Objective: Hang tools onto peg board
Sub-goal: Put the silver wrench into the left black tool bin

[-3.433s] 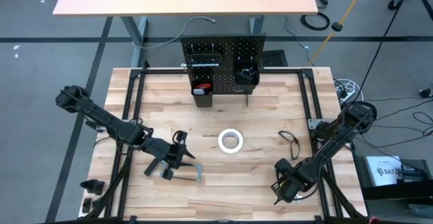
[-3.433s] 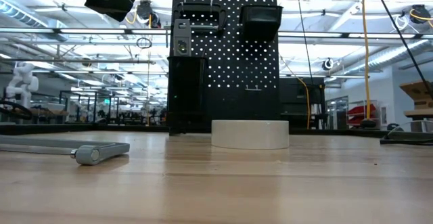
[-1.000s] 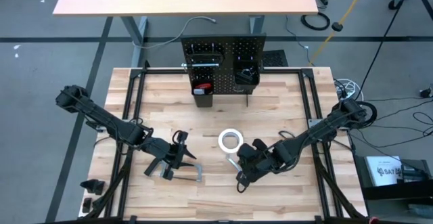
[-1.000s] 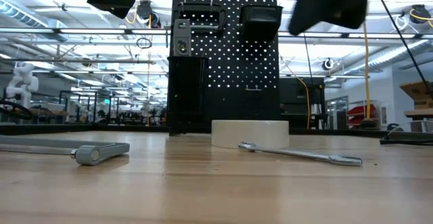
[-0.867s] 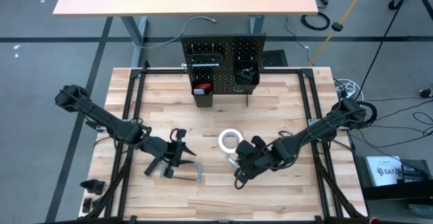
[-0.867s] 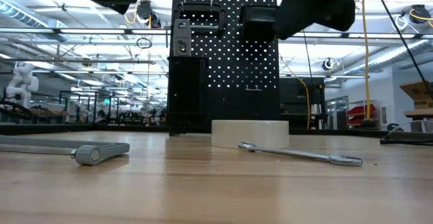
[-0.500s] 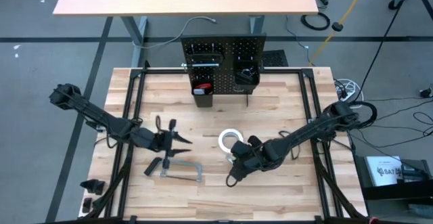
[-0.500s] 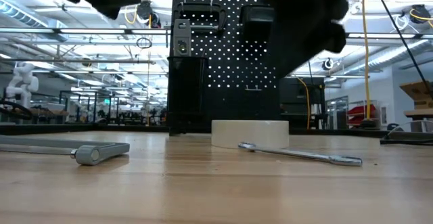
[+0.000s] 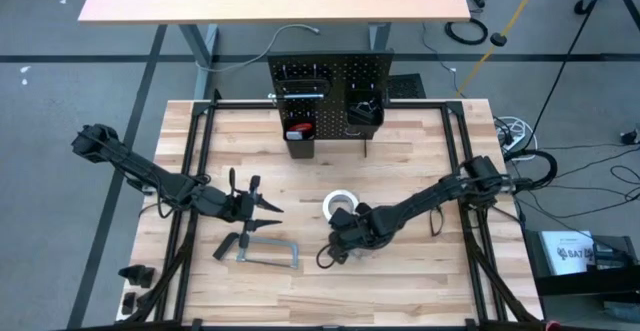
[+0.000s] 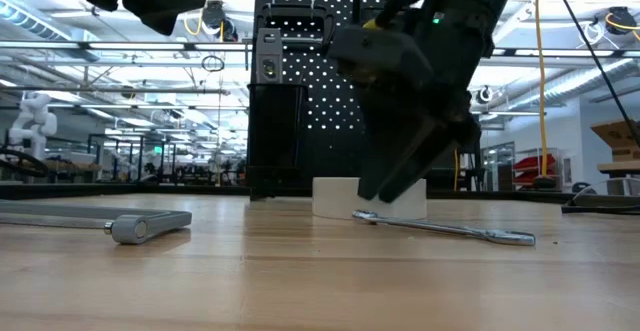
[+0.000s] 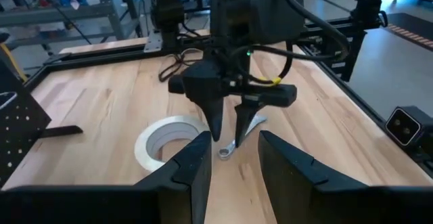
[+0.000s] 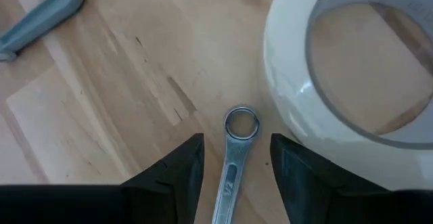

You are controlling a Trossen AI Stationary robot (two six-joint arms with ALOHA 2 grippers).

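Observation:
A small silver wrench (image 12: 241, 125) lies flat on the wooden table beside the white tape roll (image 9: 340, 208), its ring end nearest the roll. My right gripper (image 9: 328, 258) is open and points steeply down over it. Its fingers (image 12: 179, 176) stand on either side of the shaft, apart from it. A grey hacksaw lies flat to the left. My left gripper (image 9: 262, 207) hovers open above and beyond the hacksaw, pointing about level toward the roll, nothing between its fingers. The black peg board (image 9: 330, 81) stands upright at the far edge.
Two black bins (image 9: 300, 137) hang on the peg board's front, the left one holding a red-handled tool. Black frame rails (image 9: 195, 161) run along the table's left and right sides. The hacksaw's grey end (image 10: 140, 227) lies low at the near left.
My right gripper has moved toward the table's left, from above the tape roll's right to just over the wrench. My left gripper has drawn away from the hacksaw toward the far edge and tipped up to nearly level. The hacksaw and roll stay put, and the wrench now lies beside the roll.

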